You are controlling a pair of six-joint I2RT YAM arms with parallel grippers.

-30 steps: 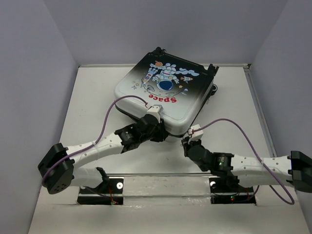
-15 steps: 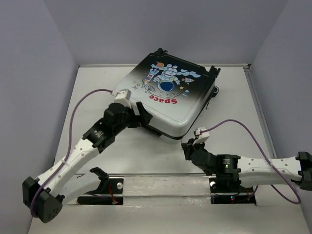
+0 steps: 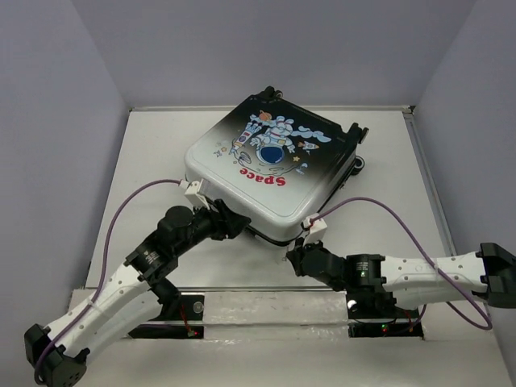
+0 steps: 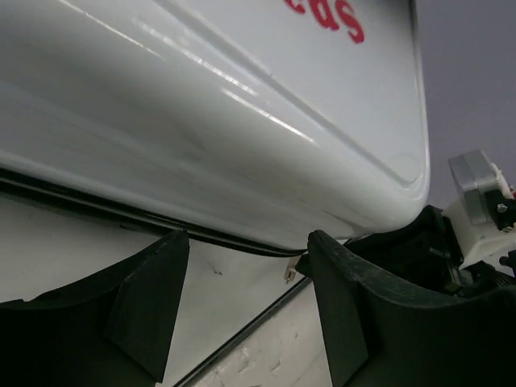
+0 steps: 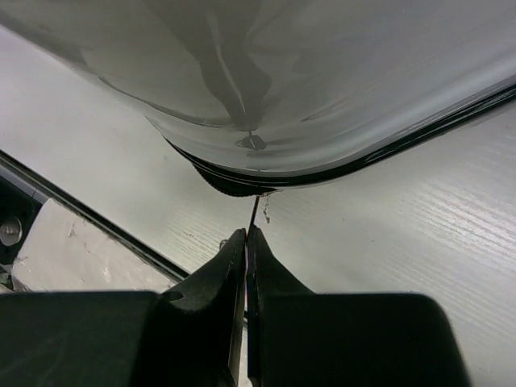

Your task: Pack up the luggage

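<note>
White-black luggage (image 3: 270,165), one, lies on tabletop (image 3: 157,161).
Two low arms: left claw (image 4: 242,250) gapes at 7 o'clock; right claw (image 5: 246,234) pinches its thin pull (image 5: 255,205), 6 o'clock.

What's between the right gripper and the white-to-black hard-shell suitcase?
Right wrist view: a thin dark strand runs from the shut right gripper to the suitcase seam, over bare white table.

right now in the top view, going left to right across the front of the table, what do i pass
left arm → left gripper → right gripper → right arm; the luggage spans both grippers, so it is left out.
</note>
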